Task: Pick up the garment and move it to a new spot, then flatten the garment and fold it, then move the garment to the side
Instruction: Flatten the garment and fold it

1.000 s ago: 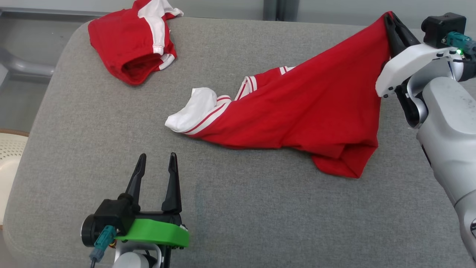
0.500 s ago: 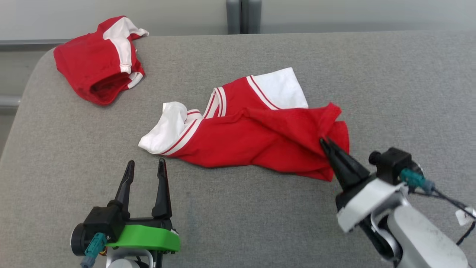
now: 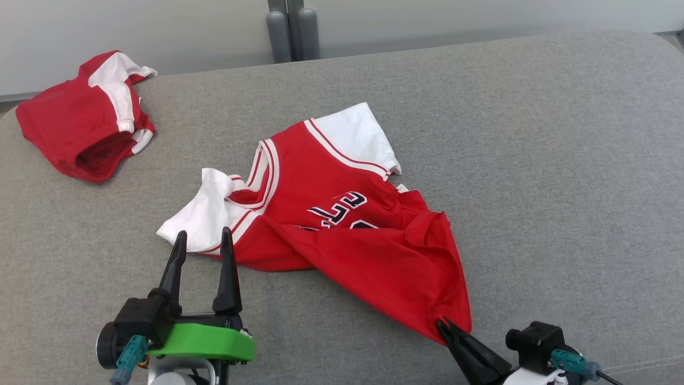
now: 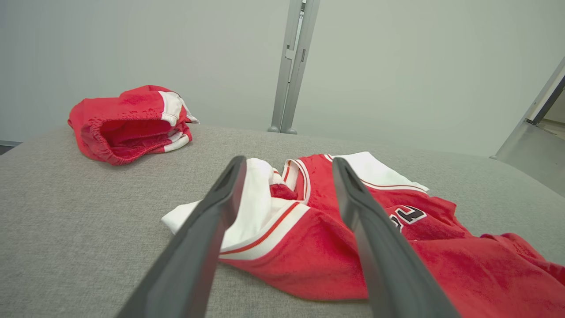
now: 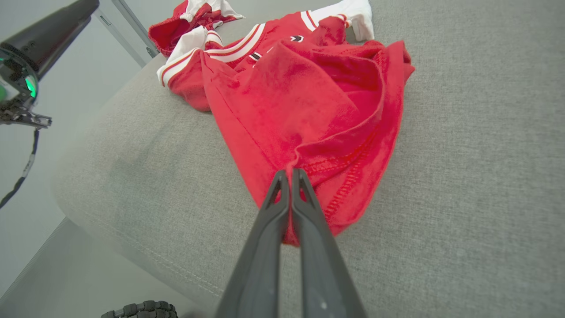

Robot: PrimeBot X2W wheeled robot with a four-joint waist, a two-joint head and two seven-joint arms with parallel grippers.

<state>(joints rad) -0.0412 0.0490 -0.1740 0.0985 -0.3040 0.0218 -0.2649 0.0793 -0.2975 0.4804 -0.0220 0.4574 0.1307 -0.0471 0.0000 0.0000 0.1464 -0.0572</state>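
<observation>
Red jersey (image 3: 342,230), soft and light, lies rumpled on the grey counter (image 3: 534,160). Right gripper (image 3: 442,324) pinches its hem corner (image 5: 340,194); left gripper (image 3: 203,233), spread and empty, could take the white sleeve (image 3: 195,211).

Grey fabric-covered tabletop (image 3: 534,133) with rounded edges. Plain pale wall (image 3: 160,27) behind, 1 grey metal upright (image 4: 289,66) against it.

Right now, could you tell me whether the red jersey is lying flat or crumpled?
Crumpled. The jersey has its lower half folded over, covering some lettering; one white sleeve is bunched; the right gripper pinches its hem.
</observation>
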